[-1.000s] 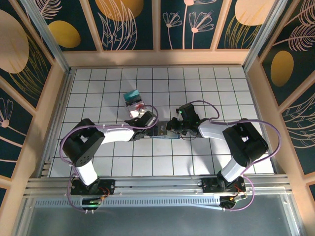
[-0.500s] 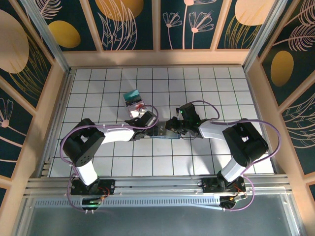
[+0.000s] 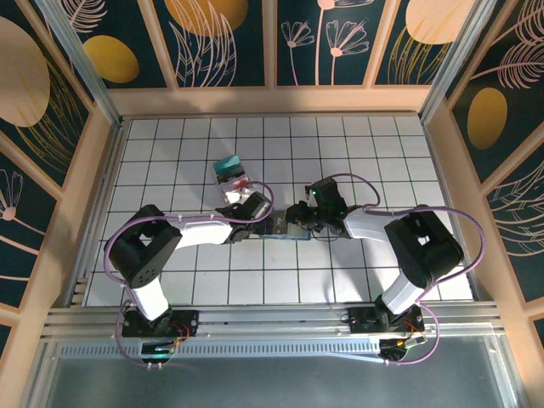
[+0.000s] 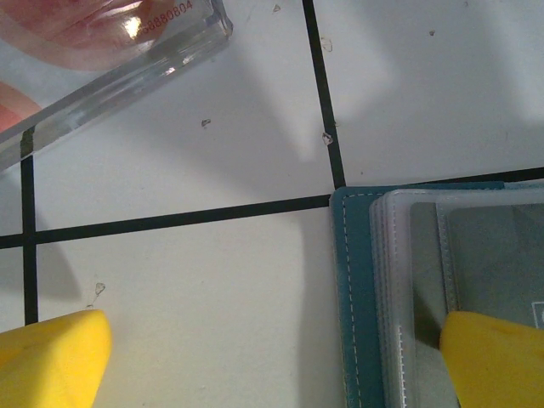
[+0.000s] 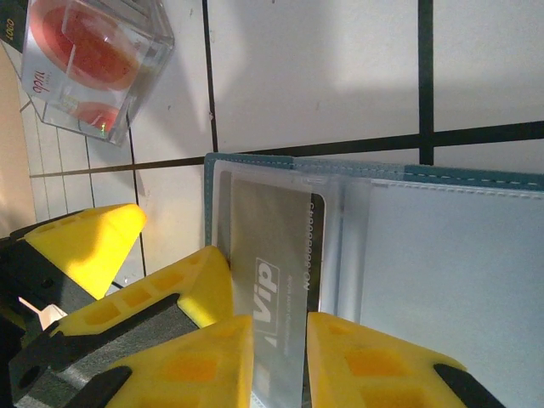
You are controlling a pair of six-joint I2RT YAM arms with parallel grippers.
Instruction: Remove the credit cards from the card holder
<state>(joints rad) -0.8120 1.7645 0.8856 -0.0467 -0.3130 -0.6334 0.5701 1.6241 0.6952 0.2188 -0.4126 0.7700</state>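
Over the card holder [image 5: 442,255], which lies open on the white tiled counter [image 4: 187,170], both arms meet. Above the half nearer the left arm, the right end effector [image 5: 280,357] has its fingers slightly parted over the lower end of a grey credit card [image 5: 272,246] marked VIP; whether they touch it cannot be told. At that half's outer edge the left end effector [image 4: 274,361] is spread wide and grips nothing, one finger on the holder, the other over bare counter. Just beyond that edge stands a clear box [image 5: 89,72] with red inside.
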